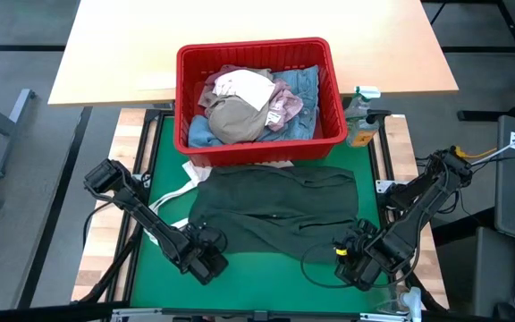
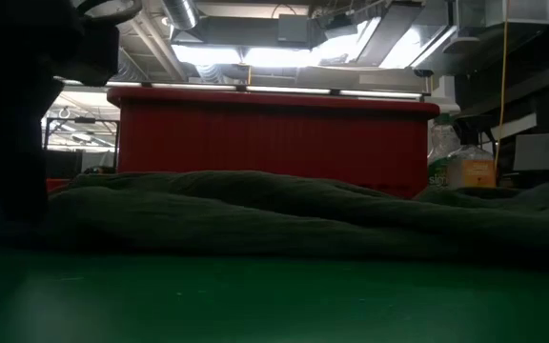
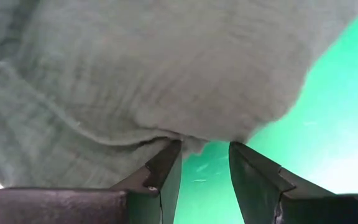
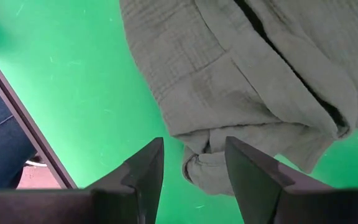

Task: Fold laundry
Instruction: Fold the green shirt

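The dark green top (image 1: 275, 210) lies spread flat on the green mat (image 1: 266, 268), in front of the red basket (image 1: 253, 49). More laundry sits piled in the basket: a beige piece (image 1: 238, 116), a pink one (image 1: 284, 103) and blue denim (image 1: 307, 85). My left gripper (image 1: 208, 261) is open and low at the top's near left edge (image 3: 185, 140), with bare mat between its fingers. My right gripper (image 1: 351, 259) is open and hangs above the bunched near right corner (image 4: 207, 165) of the top (image 4: 260, 81). My left gripper stands open at the top's near left hem (image 3: 166, 138), coming from above and slanting down. One fingertip (image 3: 169, 155) is right at the hem; whether it touches the cloth I cannot tell. No cloth lies between the fingers.
White straps (image 1: 179, 192) lie on the mat at the top's far left corner. A spray bottle (image 1: 362, 112) stands right of the basket. A light wooden table (image 1: 240, 27) lies behind it. In the low view the basket's wall (image 2: 274, 133) rises behind the top (image 2: 274, 205).
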